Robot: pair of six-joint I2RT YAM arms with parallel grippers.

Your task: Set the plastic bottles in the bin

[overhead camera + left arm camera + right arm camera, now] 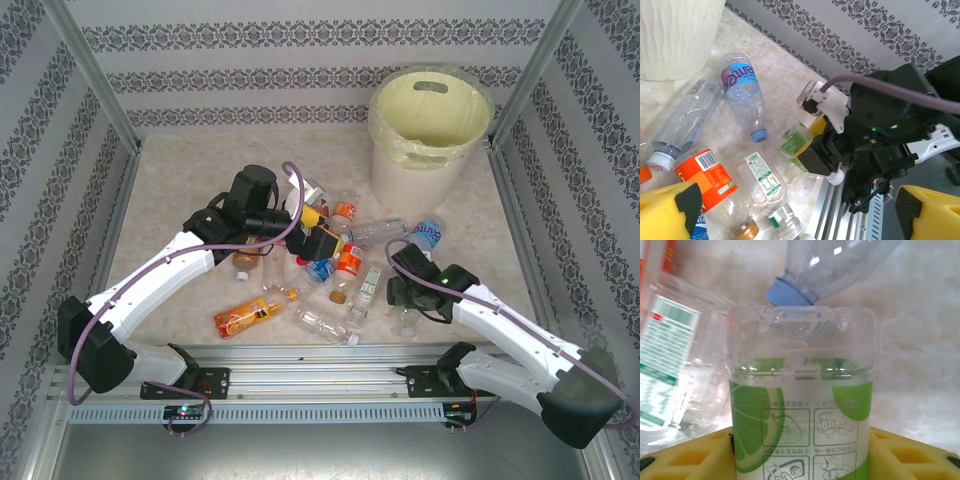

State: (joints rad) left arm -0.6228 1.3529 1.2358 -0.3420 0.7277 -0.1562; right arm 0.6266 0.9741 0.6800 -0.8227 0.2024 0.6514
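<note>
At the near edge of the table, an orange bottle and an unlabelled clear bottle lie on their sides, just beyond the arm bases. A little farther in on the right, the right gripper sits low over the table. Its yellow fingers are pressed against both sides of a green-labelled bottle. Just past that bottle lies a blue-capped bottle on its side, its cap pointing toward the gripper. At mid-table the other plastic bottles lie in a loose heap, several touching. The left gripper hovers over the heap, and its yellow fingers are spread wide apart above the bottles. In the far right corner the bin stands upright, close beside the heap, with its pale liner folded over the rim.
</note>
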